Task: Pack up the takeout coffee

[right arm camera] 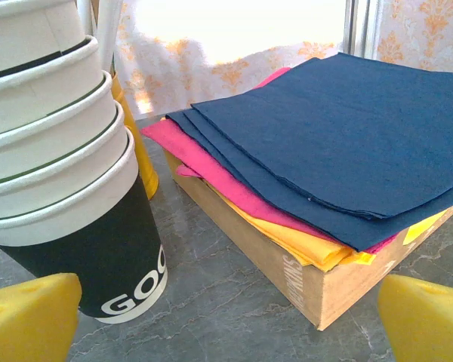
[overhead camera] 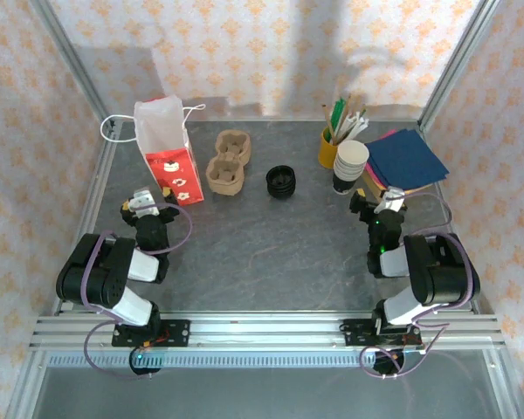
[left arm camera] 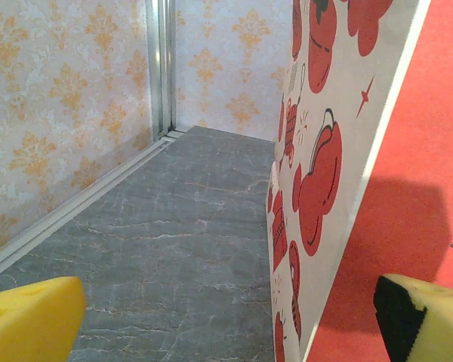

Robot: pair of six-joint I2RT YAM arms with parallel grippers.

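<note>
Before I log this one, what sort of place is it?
Likely a staged takeout-coffee station in a robot test cell: stacked paper cups, a pulp cup carrier and a handled paper bag.

bag [left arm camera: 347, 151] w/ top cropped, cup stack [right arm camera: 57, 128] too

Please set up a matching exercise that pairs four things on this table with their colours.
Things:
1. paper bag
2. cup carrier
3. lids
4. top napkin

Colours:
A. navy blue
B. black
C. brown
D. white and red

Right pairs: 1-D, 2-C, 3-B, 4-A.
</note>
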